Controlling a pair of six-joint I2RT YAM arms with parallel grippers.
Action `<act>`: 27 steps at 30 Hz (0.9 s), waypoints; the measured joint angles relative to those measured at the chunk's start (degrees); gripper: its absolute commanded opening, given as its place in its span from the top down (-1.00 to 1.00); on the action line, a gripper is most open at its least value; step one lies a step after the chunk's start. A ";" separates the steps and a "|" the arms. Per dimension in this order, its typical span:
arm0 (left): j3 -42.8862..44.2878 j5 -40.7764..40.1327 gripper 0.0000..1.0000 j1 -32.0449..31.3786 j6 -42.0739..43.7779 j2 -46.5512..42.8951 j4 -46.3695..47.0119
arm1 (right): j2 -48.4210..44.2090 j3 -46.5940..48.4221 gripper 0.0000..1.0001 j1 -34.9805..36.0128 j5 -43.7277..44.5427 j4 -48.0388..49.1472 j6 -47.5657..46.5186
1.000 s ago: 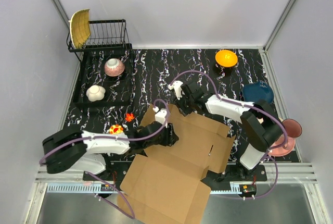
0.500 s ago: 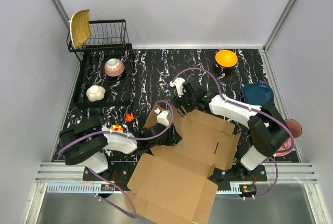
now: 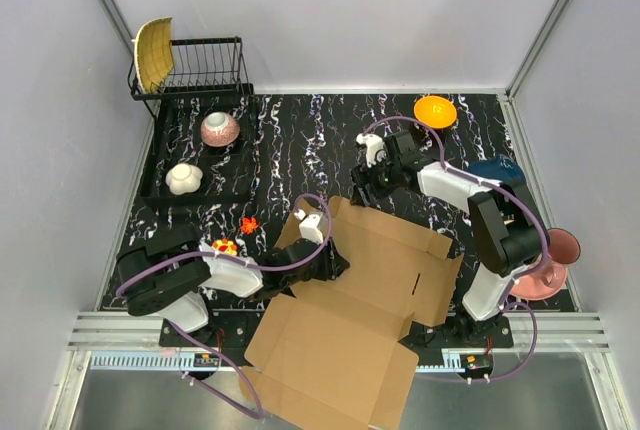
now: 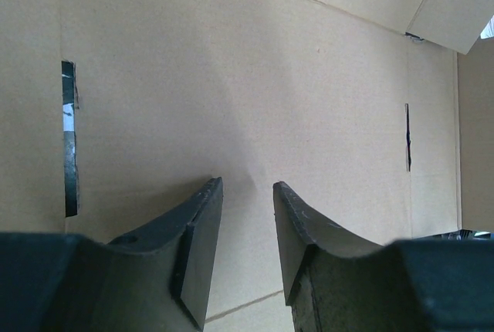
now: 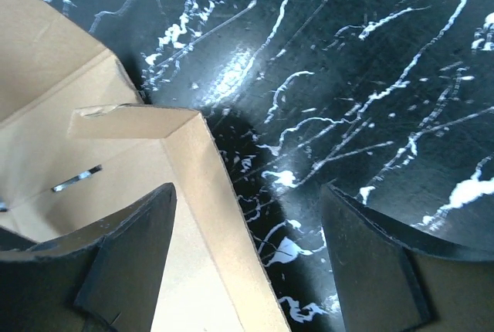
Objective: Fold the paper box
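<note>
The paper box (image 3: 360, 290) is a large brown cardboard sheet with flaps, lying opened out at the front middle of the table. My left gripper (image 3: 325, 253) is over its left part. In the left wrist view its jaws (image 4: 247, 187) stand a little apart over the bare cardboard (image 4: 270, 77), with nothing between them. My right gripper (image 3: 365, 190) hovers over the box's back corner, wide open. In the right wrist view a raised cardboard edge (image 5: 231, 224) runs between the fingers (image 5: 131, 262) without touching them.
A black dish rack and tray (image 3: 160, 165) at the back left hold a pink bowl (image 3: 220, 128), a white bowl (image 3: 184, 178) and a yellow dish (image 3: 152, 53). An orange bowl (image 3: 435, 110), a dark blue bowl (image 3: 497, 177) and a pink bowl (image 3: 558, 250) stand on the right. Small red toys (image 3: 248, 223) lie left of the box.
My right gripper has opened wide, let go of the box's back edge and drawn back to the right. The box has slid slightly right. The left gripper has stayed over the left part of the box.
</note>
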 measured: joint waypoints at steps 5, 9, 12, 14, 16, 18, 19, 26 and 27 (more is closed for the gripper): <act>-1.05 -0.57 0.21 0.00 -0.35 -1.03 0.00 | 1.14 -0.02 -0.58 -2.29 -9.75 1.51 2.49; -1.18 -0.79 0.21 -0.02 -0.39 -1.07 0.04 | 2.58 0.00 -0.55 -2.29 -15.30 2.43 4.02; -1.22 -0.92 0.21 -0.02 -0.39 -1.22 -0.11 | 4.83 -0.02 -0.54 -2.19 -17.27 2.58 4.79; -1.22 -0.98 0.21 -0.02 -0.44 -1.25 -0.20 | 6.08 -0.17 -0.52 -2.12 -17.38 2.51 4.98; -1.25 -1.07 0.21 -0.07 -0.48 -1.27 -0.17 | 6.51 -0.76 -0.49 -2.08 -17.29 2.62 5.07; -1.31 -1.16 0.21 -0.07 -0.52 -1.27 -0.13 | 6.51 -1.44 -0.33 -2.08 -17.29 2.73 5.22; -1.31 -1.18 0.21 -0.07 -0.55 -1.27 -0.13 | 6.51 -1.70 -0.27 -2.08 -17.49 2.97 5.31; -1.31 -1.33 0.21 -0.11 -0.57 -1.27 -0.13 | 5.31 -5.55 0.22 -1.97 -18.03 4.92 6.51; -1.31 -1.33 0.21 -0.11 -0.57 -1.27 -0.13 | 4.63 -6.67 0.26 -1.81 -17.86 4.98 6.80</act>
